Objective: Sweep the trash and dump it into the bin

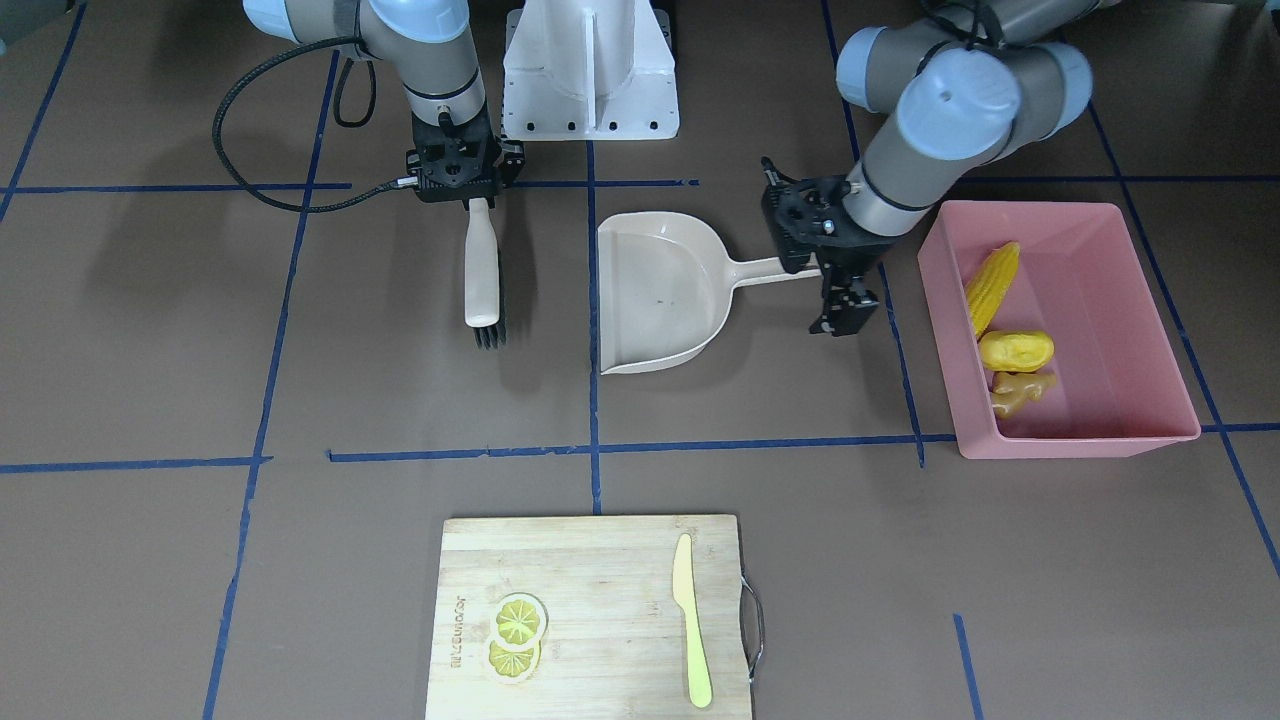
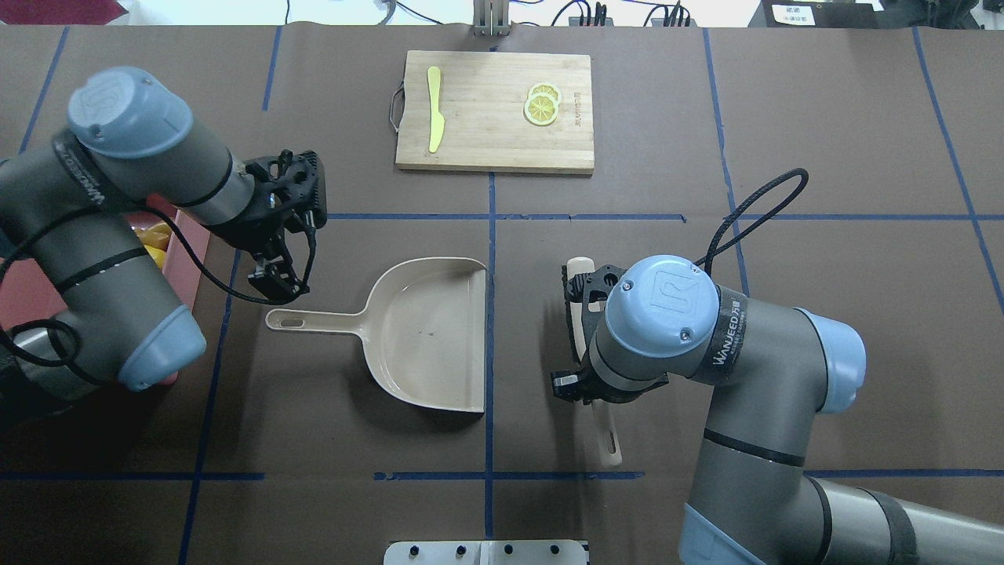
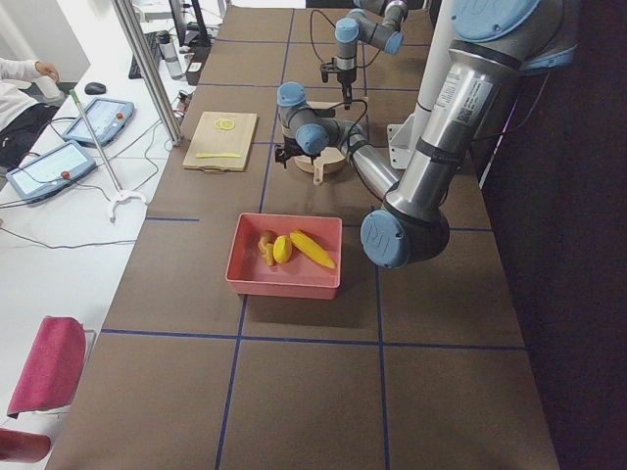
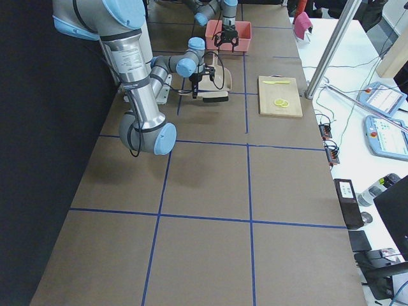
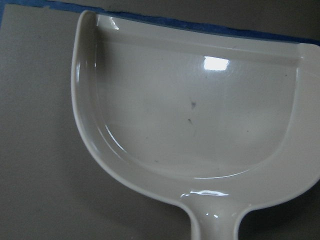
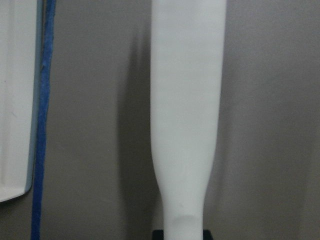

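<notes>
Pink bin (image 1: 1110,290), three trash items (image 1: 1015,350)

Overhead and front cameras face each other, sharing the dustpan (image 1: 660,300); end cameras share the bin (image 3: 284,286); wrist cameras close.

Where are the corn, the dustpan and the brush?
corn cob (image 1: 992,288): front-facing view, middle of the cob.
dustpan (image 1: 655,300): front-facing view, bare pan floor.
brush (image 1: 480,265): front-facing view, wooden handle.

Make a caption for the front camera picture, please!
All swept up: corn, potato and ginger sit in the pink bin, the dustpan is empty, the brush beside it.
</notes>
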{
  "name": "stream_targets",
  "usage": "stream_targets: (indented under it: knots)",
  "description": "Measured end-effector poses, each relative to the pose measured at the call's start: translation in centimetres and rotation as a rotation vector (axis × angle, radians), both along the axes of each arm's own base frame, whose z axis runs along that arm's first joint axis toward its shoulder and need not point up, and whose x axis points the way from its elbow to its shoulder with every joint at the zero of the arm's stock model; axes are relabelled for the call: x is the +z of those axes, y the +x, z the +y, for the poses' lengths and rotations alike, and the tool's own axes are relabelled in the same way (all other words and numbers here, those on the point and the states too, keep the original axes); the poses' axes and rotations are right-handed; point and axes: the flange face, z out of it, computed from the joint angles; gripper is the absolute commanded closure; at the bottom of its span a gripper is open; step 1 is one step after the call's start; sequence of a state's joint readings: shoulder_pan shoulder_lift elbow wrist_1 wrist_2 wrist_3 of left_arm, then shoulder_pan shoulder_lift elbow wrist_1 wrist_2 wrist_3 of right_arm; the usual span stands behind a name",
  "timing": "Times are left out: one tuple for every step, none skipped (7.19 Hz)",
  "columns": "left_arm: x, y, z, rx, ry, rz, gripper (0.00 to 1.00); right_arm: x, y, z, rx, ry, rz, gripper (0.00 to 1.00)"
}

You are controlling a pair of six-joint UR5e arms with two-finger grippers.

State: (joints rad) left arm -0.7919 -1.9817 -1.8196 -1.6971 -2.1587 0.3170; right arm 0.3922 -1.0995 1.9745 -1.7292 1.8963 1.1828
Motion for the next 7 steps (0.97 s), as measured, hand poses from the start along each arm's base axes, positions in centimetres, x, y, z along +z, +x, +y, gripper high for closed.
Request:
stream_targets:
  knots:
    - [1.2, -3.3, -1.2, -0.052, -0.016, -0.015, 0.0, 0.1, 0.0, 0.0, 0.0, 0.0, 0.001, 1.0]
    - [3.3, -6.8, -2.6, -0.111, -0.041, -0.039, 0.0, 0.1, 0.0, 0.0, 0.001, 0.0, 0.002, 1.0]
    - [5.7, -10.9, -4.2, -0.18, -0.071, -0.065, 0.0, 0.1, 0.0, 0.0, 0.002, 0.0, 0.002, 1.0]
    - [8.7, -15.4, -5.2, -0.254, -0.116, -0.095, 0.0, 0.1, 0.0, 0.0, 0.002, -0.001, 0.003, 1.0]
    - [12.3, -19.8, -5.8, -0.325, -0.176, -0.128, 0.0, 0.1, 0.1, 0.0, 0.003, -0.001, 0.003, 1.0]
    - [16.4, -24.2, -6.4, -0.399, -0.26, -0.166, 0.0, 0.2, 0.1, 0.0, 0.003, -0.001, 0.004, 1.0]
    - [20.7, -28.8, -6.6, -0.498, -0.398, -0.191, 0.0, 0.4, 0.1, 0.0, 0.003, -0.002, 0.008, 1.0]
